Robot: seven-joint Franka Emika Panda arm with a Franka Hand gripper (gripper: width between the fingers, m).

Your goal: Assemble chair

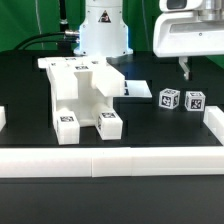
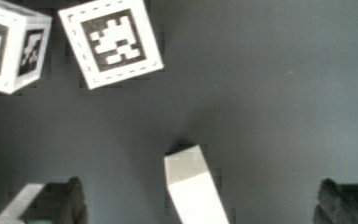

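hand (image 1: pixel 184 70) released, nothing in it, hanging above the tabletop (image 1: pixel 140 125) at the exterior view's far right; part-built chair (image 1: pixel 82 100) stands at the exterior view's left, well apart from the hand; two loose tagged parts lie below the hand: left block (image 1: pixel 168 98) and right block (image 1: pixel 194 100), just beside each other, not touching; main risk, my read: with so small a gap, a finger coming down on one block could nudge the other and skew both; wrist view has both blocks off to one side of the fingers (image 2: pixel 51 200), so a straight drop would close on a white sliver; an off-centre clamp could twist a block; white sliver (image 2: pixel 188 180) between the fingers, cannot tell what it is
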